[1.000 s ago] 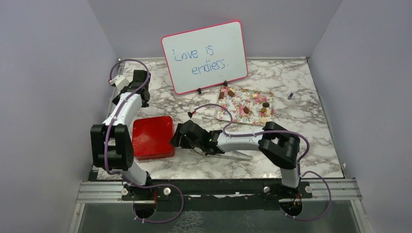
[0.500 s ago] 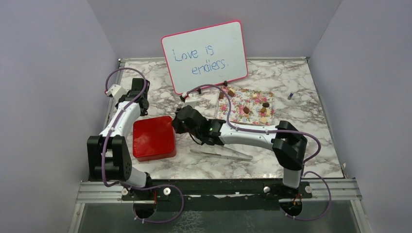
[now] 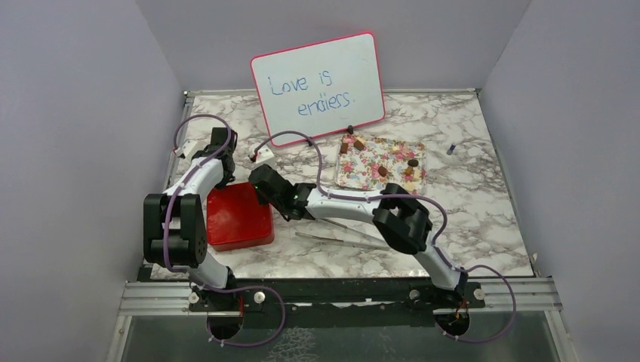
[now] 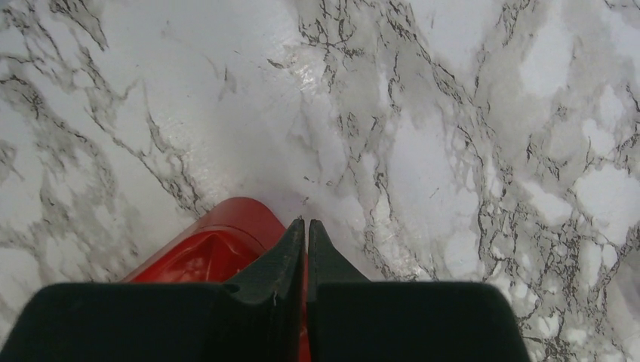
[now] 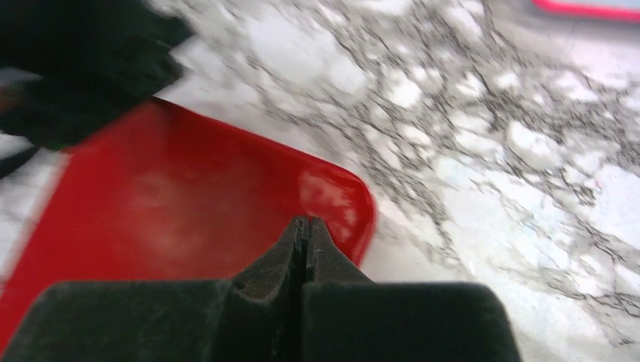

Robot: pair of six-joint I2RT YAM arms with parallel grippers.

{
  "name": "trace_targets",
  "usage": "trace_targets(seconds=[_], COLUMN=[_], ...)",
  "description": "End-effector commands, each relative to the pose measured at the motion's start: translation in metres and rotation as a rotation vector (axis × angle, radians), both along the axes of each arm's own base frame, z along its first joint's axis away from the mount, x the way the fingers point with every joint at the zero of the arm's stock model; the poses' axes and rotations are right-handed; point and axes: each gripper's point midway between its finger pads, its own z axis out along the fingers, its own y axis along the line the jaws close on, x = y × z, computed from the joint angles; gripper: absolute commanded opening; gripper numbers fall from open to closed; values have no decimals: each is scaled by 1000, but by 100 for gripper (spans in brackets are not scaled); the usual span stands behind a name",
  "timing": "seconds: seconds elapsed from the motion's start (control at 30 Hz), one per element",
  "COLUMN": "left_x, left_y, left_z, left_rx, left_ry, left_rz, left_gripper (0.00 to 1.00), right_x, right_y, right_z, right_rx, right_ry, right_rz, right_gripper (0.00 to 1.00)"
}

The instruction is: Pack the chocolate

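Observation:
Several small brown chocolate (image 3: 383,171) pieces lie on the flower-patterned tray (image 3: 370,179) at the back right, far from both grippers. The glossy red box (image 3: 238,215) sits closed at the left front. My left gripper (image 3: 226,175) (image 4: 306,222) is shut, its tips just past the box's (image 4: 219,249) far corner, with only a red sliver showing through the slit between the jaws. My right gripper (image 3: 255,188) (image 5: 305,219) is shut with nothing in it, hovering over the box's (image 5: 166,211) far right corner. The left gripper's dark bulk (image 5: 75,68) shows blurred beyond the box.
A whiteboard (image 3: 317,87) with handwriting leans at the back centre. Metal tweezers (image 3: 343,239) lie on the marble table (image 3: 468,211) under the right forearm. A small object (image 3: 450,148) sits at the far right. Purple walls close in both sides.
Both grippers have gone from open to shut. The right arm swung left and away, from the box's near right side to its far right corner. The left gripper dropped toward the box's far edge.

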Motion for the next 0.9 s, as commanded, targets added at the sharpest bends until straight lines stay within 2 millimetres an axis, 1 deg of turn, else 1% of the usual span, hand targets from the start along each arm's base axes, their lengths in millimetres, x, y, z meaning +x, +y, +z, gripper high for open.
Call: trace_targets(seconds=[0.0,0.03,0.07,0.13,0.23,0.33,0.4,0.53,0.6,0.63,0.67,0.7,0.73,0.77,0.8,0.83,0.87], left_x=[-2,-1,0,4,12,21,23,25,22,19,16,12,9,8,9,7,4], left_y=[-8,-10,-12,-15,-15,-13,-11,-5,-2,0,0,1,0,0,-2,-4,-2], left_z=[-10,-12,-12,-12,-5,10,21,44,49,48,45,40,35,29,21,12,3], left_rx=[-54,-67,-77,-93,-92,-76,-65,-31,-21,-17,-16,-15,-17,-18,-19,-25,-36], left_ry=[-16,-16,-17,-27,-50,-76,-93,-130,-146,-149,-145,-135,-120,-107,-89,-60,-28], left_rz=[-8,-15,-21,-29,-33,-43,-40,-21,0,12,21,26,26,21,0,-18,-18], left_gripper=[6,6,6,6,7,9,9,10,10,10,9,9,10,11,12,11,8], right_x=[22,23,23,21,21,19,10,-17,-20,-18,-15,-10,-8,-7,-8,-7,-5], right_y=[-36,-38,-38,-36,-29,-25,-22,-21,-23,-25,-26,-23,-20,-18,-19,-17,-22], right_z=[-65,-72,-72,-62,-26,4,16,20,15,9,1,-3,-12,-23,-42,-57,-73], right_rx=[-225,-245,-254,-235,-151,-100,-67,-2,8,-4,-25,-25,-42,-63,-110,-156,-216], right_ry=[-14,-8,-5,-4,-45,-65,-45,38,42,37,30,12,10,18,48,81,113], right_rz=[-115,-117,-118,-105,-78,-52,-3,77,76,67,58,52,54,57,61,55,22], right_gripper=[1,1,1,1,1,1,1,1,1,1,1,1,1,1,1,1,1])
